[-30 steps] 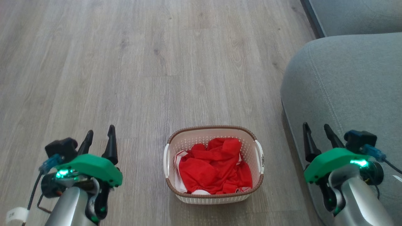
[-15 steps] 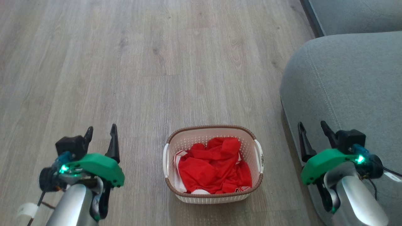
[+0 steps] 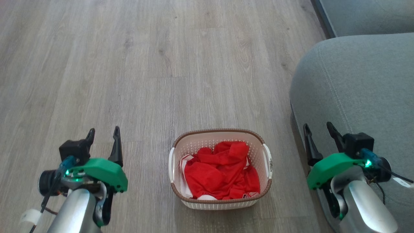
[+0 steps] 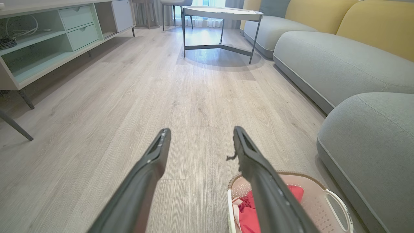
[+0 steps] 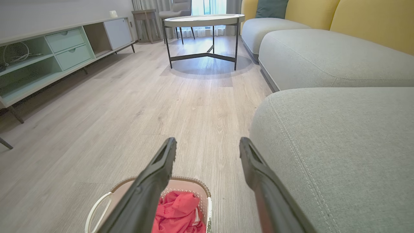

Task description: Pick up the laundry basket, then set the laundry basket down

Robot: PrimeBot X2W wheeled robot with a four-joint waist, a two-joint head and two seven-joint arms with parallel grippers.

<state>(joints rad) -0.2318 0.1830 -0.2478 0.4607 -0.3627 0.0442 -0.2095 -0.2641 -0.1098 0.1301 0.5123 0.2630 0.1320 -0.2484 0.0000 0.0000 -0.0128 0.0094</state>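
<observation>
Flooring (image 3: pixel 155 71) of pale wood planks spreads ahead of both your grippers. Next comes the grey sofa (image 3: pixel 355 90), just beside your right gripper (image 3: pixel 316 125) on its outer side. Between your two grippers and touching neither, the laundry basket (image 3: pixel 220 132) stands upright on the planks, with one white side handle facing each gripper. Crumpled red clothing (image 3: pixel 221 173) lies inside it. Your left gripper (image 3: pixel 103 129) hovers over bare planks, with the basket on its inner side. Both grippers have their dark fingers spread apart and grasp nothing.
</observation>
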